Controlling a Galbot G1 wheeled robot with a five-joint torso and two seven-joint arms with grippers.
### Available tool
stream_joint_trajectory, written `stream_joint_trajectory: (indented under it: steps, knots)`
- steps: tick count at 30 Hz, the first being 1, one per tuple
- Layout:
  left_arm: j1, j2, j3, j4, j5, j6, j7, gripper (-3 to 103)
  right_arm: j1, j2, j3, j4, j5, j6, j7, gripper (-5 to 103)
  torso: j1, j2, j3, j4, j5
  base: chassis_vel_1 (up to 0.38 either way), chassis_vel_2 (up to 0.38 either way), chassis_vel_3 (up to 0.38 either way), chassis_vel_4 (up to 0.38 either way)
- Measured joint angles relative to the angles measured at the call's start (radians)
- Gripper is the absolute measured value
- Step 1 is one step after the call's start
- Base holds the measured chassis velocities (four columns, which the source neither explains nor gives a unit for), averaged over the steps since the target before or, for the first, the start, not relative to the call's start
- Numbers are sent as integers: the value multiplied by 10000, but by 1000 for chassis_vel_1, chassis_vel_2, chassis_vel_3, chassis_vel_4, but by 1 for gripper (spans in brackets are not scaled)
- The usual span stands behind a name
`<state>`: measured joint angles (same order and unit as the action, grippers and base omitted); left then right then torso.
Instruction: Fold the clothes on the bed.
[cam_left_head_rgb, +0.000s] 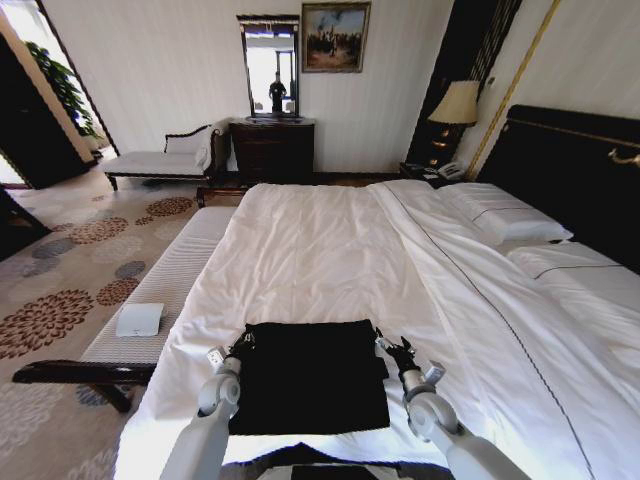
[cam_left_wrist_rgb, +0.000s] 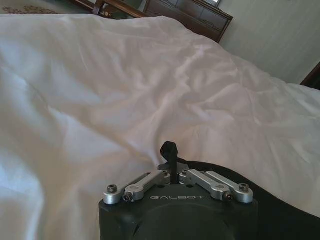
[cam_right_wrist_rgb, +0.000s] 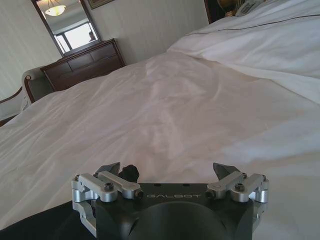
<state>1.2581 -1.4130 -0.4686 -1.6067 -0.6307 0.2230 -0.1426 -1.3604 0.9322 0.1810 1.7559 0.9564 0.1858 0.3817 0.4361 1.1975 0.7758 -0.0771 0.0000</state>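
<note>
The clothes are one black T-shirt, lying flat as a neat rectangle on the near edge of the white bed. My left gripper is at the shirt's far left corner. In the left wrist view that gripper is shut, with a small tuft of black fabric standing up from its tips and more of the shirt beside it. My right gripper rests at the far right corner. The right wrist view shows it open, fingers wide apart, with a bump of the shirt between them.
White pillows lie against the dark headboard on the right. A long bench runs along the bed's left side with a white folded item on it. A chaise, dresser and lamp stand beyond.
</note>
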Motion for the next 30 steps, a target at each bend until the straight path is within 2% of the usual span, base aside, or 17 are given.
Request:
stream_joint_trajectory:
  steps: [5,6,8,10,12,13,14,17,26,27,30]
  knots:
    - [5,-9,-73,-167,-30,0,-46,2,258,12,-17,-264,56,13,-67,100,-1,0,0,-1,-1,0,0,0,0]
    - [18,-7,-96,-235,-53,0,-52,2,391,14,-30,-407,99,45,-236,100,-1,0,0,-1,-1,0,0,0,0]
    - [45,31,-166,-389,-140,17,-54,2,816,11,-93,-948,334,252,-1108,100,0,0,0,-1,-1,0,0,0,0]
    - [48,48,-178,-413,-161,23,-54,2,926,8,-114,-1100,426,322,-1343,100,0,0,0,0,0,0,0,0,0]
    - [62,140,-239,-461,-197,33,-63,2,1393,-47,-233,-1775,1189,520,-2757,100,0,0,1,0,0,0,0,0,0]
    - [71,184,-283,-466,-209,33,-65,2,1651,-106,-311,-2162,1765,509,-3743,100,0,0,0,0,-1,0,0,0,0]
    - [71,184,-283,-466,-209,33,-65,2,1651,-106,-311,-2162,1765,509,-3743,100,0,0,0,0,-1,0,0,0,0]
    - [114,228,-354,-484,-234,33,-70,2,2109,-149,-492,-2937,2570,79,-5516,100,0,-1,0,0,0,0,0,0,0]
    - [198,320,-420,-645,-289,27,-104,2,2324,-29,-732,-3340,3467,-866,-6273,100,0,-1,0,0,-1,0,0,0,0]
    - [200,338,-426,-658,-300,24,-108,2,2337,-6,-751,-3405,3495,-993,-6398,103,0,-1,0,0,-1,0,0,0,0]
    - [202,357,-431,-668,-314,19,-124,2,2391,68,-805,-3575,3490,-1102,-6546,97,0,-1,0,0,-1,0,0,0,0]
